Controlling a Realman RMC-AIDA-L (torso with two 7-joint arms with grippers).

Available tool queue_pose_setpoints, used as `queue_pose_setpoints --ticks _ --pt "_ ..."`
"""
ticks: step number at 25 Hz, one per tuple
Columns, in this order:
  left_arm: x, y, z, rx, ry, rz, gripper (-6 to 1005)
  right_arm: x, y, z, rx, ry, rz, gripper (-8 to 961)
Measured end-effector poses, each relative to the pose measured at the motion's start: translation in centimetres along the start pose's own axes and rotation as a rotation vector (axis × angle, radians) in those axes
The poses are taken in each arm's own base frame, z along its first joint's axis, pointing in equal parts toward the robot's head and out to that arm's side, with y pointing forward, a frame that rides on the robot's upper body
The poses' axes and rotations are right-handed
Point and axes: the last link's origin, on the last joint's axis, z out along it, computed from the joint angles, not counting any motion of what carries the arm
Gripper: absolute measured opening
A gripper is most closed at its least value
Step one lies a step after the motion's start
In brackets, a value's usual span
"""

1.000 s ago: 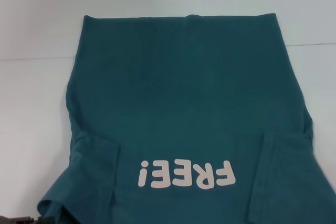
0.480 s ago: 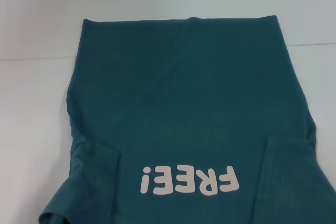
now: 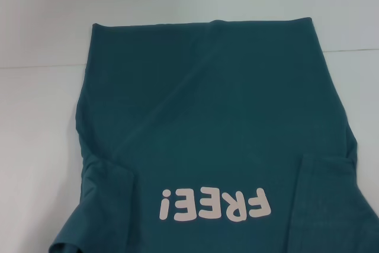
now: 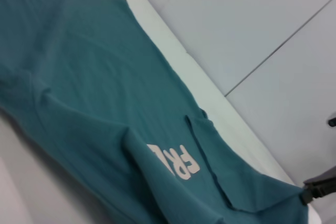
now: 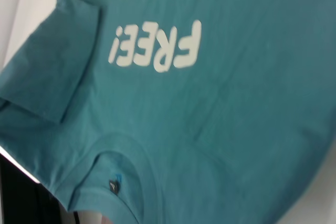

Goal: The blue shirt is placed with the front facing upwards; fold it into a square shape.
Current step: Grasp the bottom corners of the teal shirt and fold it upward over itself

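Note:
The blue shirt [image 3: 207, 105] lies front up on the white table [image 3: 35, 146], hem at the far side. Its white "FREE!" lettering [image 3: 214, 204] sits near me, upside down. Both sleeves lie folded inward over the body, one on the left [image 3: 106, 205] and one on the right [image 3: 325, 199]. The right wrist view looks down on the shirt [image 5: 236, 103], the lettering [image 5: 157, 45] and the neck with its small dark label [image 5: 114, 184]. In the left wrist view a dark part, probably my right gripper [image 4: 317, 188], sits at the shirt's [image 4: 79, 77] far shoulder end. My left gripper is out of view.
Bare white table surrounds the shirt on the left, right and far sides. In the left wrist view the table's edge [image 4: 173, 40] drops off to a grey tiled floor [image 4: 262, 24]. A dark gap shows below the table edge in the right wrist view [image 5: 21, 198].
The near part of the shirt has shifted slightly right and toward me, lettering included. A dark object at the bottom-left corner of the head view has gone from sight.

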Motion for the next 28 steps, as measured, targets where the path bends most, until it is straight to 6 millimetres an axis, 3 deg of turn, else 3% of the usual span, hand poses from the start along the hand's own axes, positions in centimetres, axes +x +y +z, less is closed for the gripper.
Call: queue_pose_setpoints --ticks 9,17,18,28 --pt "0.6 -0.2 0.4 -0.012 0.007 0.005 2 -1.5 0.4 -0.5 -0.037 -0.083 -0.023 30" --pt "3.1 -0.5 1.1 -0.037 0.074 0.044 3 -6.0 1.3 -0.8 -0.031 -0.2 -0.064 32" --pt "4.3 -1.2 1.2 -0.028 0.112 0.026 3 -6.7 1.4 -0.9 -0.029 -0.22 -0.066 32" --pt "9.2 -3.4 2.3 0.028 0.213 -0.018 3 -12.4 2.4 -1.0 -0.001 -0.393 -0.091 35"
